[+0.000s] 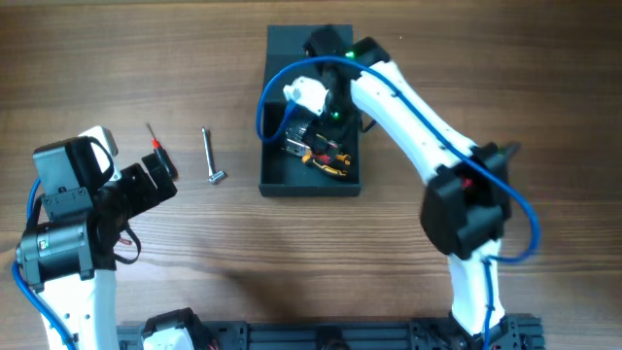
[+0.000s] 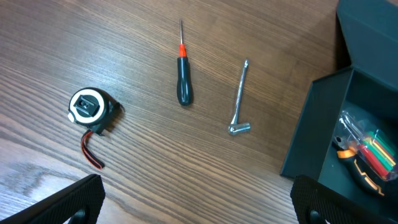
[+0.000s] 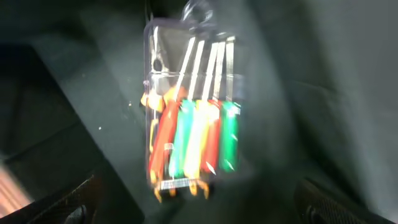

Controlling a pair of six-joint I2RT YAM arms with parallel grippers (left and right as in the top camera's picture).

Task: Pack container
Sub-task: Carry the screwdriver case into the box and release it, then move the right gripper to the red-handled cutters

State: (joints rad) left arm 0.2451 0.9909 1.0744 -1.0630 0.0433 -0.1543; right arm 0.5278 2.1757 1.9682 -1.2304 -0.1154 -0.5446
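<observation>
The screwdriver pack [image 3: 193,112] in the container [image 1: 282,53] could have been snagged if the spread right hand [image 3: 205,202] was withdrawn carelessly.

The right arm [image 1: 408,107] overhangs the container [image 1: 309,189], blocking overhead entry.

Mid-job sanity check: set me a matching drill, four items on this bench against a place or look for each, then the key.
Items:
1. tape measure
2. single screwdriver
3. L-shaped metal wrench
4. clear pack of coloured tools

Descriptions:
A. lies inside the container
B. on the table, between the single screwdriver and the container
C. black handle, red collar
D. red strap trailing from it

Pairs: 1-D, 2-C, 3-B, 4-A.
</observation>
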